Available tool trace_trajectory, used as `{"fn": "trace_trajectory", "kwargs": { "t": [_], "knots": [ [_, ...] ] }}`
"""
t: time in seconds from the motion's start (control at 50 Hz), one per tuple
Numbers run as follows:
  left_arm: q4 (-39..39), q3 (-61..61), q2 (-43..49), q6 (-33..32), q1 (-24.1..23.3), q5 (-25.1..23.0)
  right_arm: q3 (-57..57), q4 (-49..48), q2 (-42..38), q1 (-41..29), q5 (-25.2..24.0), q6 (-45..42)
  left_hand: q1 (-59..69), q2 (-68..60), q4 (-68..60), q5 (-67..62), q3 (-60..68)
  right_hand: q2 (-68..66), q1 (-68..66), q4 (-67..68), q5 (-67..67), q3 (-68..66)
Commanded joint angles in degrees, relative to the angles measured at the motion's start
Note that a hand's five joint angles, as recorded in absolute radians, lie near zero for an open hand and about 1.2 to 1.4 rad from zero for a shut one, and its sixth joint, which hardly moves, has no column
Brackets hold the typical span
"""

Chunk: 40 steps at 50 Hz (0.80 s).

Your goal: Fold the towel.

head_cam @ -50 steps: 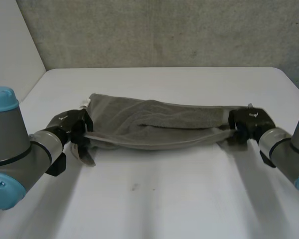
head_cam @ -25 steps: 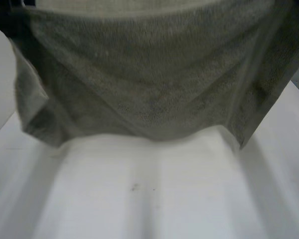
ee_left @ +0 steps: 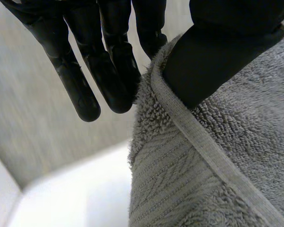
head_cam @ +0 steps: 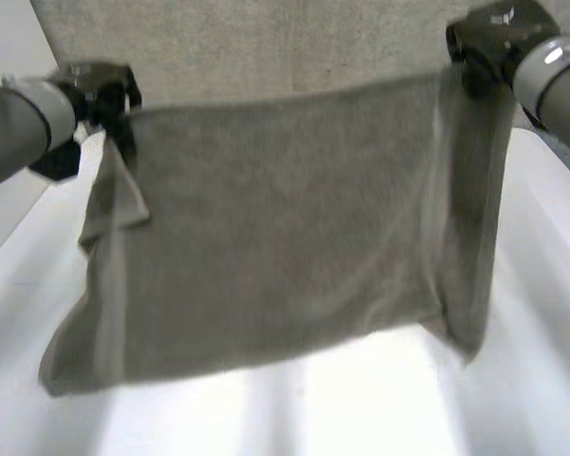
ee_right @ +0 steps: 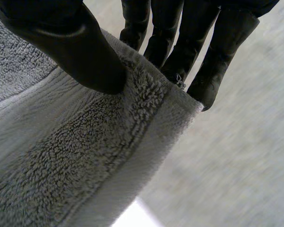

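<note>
Two hands held the towel (head_cam: 285, 228) up by its top corners, spread wide as a hanging sheet over the table (head_cam: 361, 418). The left hand (head_cam: 100, 90) pinched one upper corner: its thumb (ee_left: 217, 56) pressed on the hem, while other fingers (ee_left: 109, 71) stood straight just beside the cloth's edge. The right hand (head_cam: 480, 43) pinched the other upper corner, thumb (ee_right: 71, 47) on the pile and fingers (ee_right: 180, 42) behind the edge. A small flap drooped below the left corner, and the right side hung doubled in a long fold. Whether the bottom edge touched the table could not be told. The step looked like the lift and spread before the first fold. Next, the arms would probably need to lay the towel down flat, or bring the top edge over the bottom, with both pinches firm and the corners level
</note>
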<state>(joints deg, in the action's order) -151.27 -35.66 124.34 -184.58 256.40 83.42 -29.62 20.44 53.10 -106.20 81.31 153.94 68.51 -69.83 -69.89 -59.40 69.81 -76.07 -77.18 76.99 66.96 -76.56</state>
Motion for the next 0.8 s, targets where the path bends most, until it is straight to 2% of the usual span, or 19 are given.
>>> {"fn": "trace_trajectory", "kwargs": {
  "t": [0.02,0.04,0.08,0.14,0.2,0.24,0.26,0.3,0.32,0.34,0.36,0.4,0.48,0.52,0.58,0.62,0.7,0.74,0.8],
  "knots": [
    [-12.8,9.9,-4.6,7.7,-0.7,0.1,5.7,-16.3,2.9,-0.8,1.7,4.8,11.5,-10.2,-10.1,-10.6,10.2,-3.9,-2.8,3.0,3.0,-3.4],
    [-12.8,9.9,-4.6,7.7,-0.7,0.1,5.7,-16.3,2.9,-0.8,1.7,4.8,11.5,-10.2,-10.1,-10.6,10.2,-3.9,-2.8,3.0,3.0,-3.4],
    [-16.1,8.7,-8.1,13.2,-0.3,0.3,3.5,-19.4,7.1,-0.3,2.1,8.8,11.5,-10.2,-10.1,-10.6,10.2,-3.9,-2.8,3.0,3.0,-3.4],
    [-16.7,4.8,-10.5,16.1,0.1,-0.1,-0.3,-18.7,9.7,-0.4,1.7,9.7,11.5,-10.2,-10.1,-10.6,10.2,-3.9,-2.8,3.0,3.0,-3.4],
    [-16.6,1.4,-11.6,16.5,0.2,-0.3,-3.2,-17.1,10.4,-0.7,1.6,9.4,11.5,-10.2,-10.1,-10.6,10.2,-3.9,-2.8,3.0,3.0,-3.4],
    [-16.6,-8.1,-13.7,16.1,0.5,-0.8,-10.5,-12.3,11.8,-0.9,1.1,7.7,11.5,-10.2,-10.1,-10.6,10.2,-3.9,-2.8,3.0,3.0,-3.4],
    [-16.6,-8.2,-13.7,16.1,0.5,-0.8,-10.5,-12.3,11.8,-0.9,1.0,7.7,11.5,-10.2,-10.1,-10.6,10.2,-3.9,-2.8,3.0,3.0,-3.4],
    [-17.1,-18.5,-15.1,15.7,1.0,-1.2,-19.7,-9.3,13.1,-0.9,0.4,5.3,11.5,-10.2,-10.1,-10.6,10.2,-3.9,-2.8,3.0,3.0,-3.4],
    [-17.1,-18.6,-15.1,15.7,1.0,-1.2,-19.8,-9.3,13.1,-0.9,0.4,5.3,11.5,-10.2,-10.1,-10.6,10.2,-3.9,-2.8,3.0,3.0,-3.4],
    [-17.5,-23.4,-15.2,15.4,1.2,-1.6,-24.9,-9.4,13.5,-0.5,-0.3,4.2,11.5,-10.2,-10.1,-10.6,10.2,-3.9,-2.8,3.0,3.0,-3.4],
    [-18.1,-27.7,-15.1,15.1,1.2,-2.3,-25.0,-9.4,13.5,-0.5,-0.3,4.2,11.5,-10.2,-10.1,-10.6,10.2,-3.9,-2.8,3.0,3.0,-3.4],
    [-19.1,-32.1,-14.6,14.9,1.2,-3.2,-35.0,-11.9,13.9,-0.2,-3.3,3.3,11.5,-10.2,-10.1,-10.6,10.2,-3.9,-2.8,3.0,3.0,-3.4],
    [-22.1,-39.7,-13.1,14.6,1.2,-5.0,-44.4,-16.6,13.5,-0.2,-5.6,2.9,11.5,-10.2,-10.1,-10.6,10.2,-3.9,-2.8,3.0,3.0,-3.4],
    [-26.6,-45.9,-9.7,13.2,1.2,-6.2,-52.1,-21.2,12.4,-0.1,-6.4,2.4,11.5,-10.2,-10.1,-10.6,10.2,-3.9,-2.8,3.0,3.0,-3.4],
    [-28.9,-48.4,-8.4,12.1,1.2,-6.3,-55.1,-22.9,11.3,-0.1,-6.3,2.0,11.5,-10.2,-10.1,-10.6,10.2,-3.9,-2.8,3.0,3.0,-3.4],
    [-32.6,-52.4,-6.1,9.1,1.2,-6.3,-60.0,-24.1,10.7,0.4,-6.4,1.0,11.5,-10.2,-10.1,-10.6,10.2,-3.9,-2.8,3.0,3.0,-3.4],
    [-34.8,-55.1,-4.6,5.4,1.2,-6.3,-63.5,-24.9,11.4,1.9,-6.9,1.0,11.5,-10.2,-10.1,-10.6,10.2,-3.9,-2.8,3.0,3.0,-3.4],
    [-35.6,-56.4,-4.4,2.0,1.1,-6.2,-66.1,-26.6,12.9,5.0,-7.1,1.4,11.5,-10.2,-10.1,-10.6,10.2,-3.9,-2.8,3.0,3.0,-3.4],
    [-35.6,-56.7,-4.4,1.2,1.1,-6.3,-67.1,-28.1,13.8,6.2,-7.1,1.6,11.5,-10.2,-10.1,-10.6,10.2,-3.9,-2.8,3.0,3.0,-3.4]
  ]
}}
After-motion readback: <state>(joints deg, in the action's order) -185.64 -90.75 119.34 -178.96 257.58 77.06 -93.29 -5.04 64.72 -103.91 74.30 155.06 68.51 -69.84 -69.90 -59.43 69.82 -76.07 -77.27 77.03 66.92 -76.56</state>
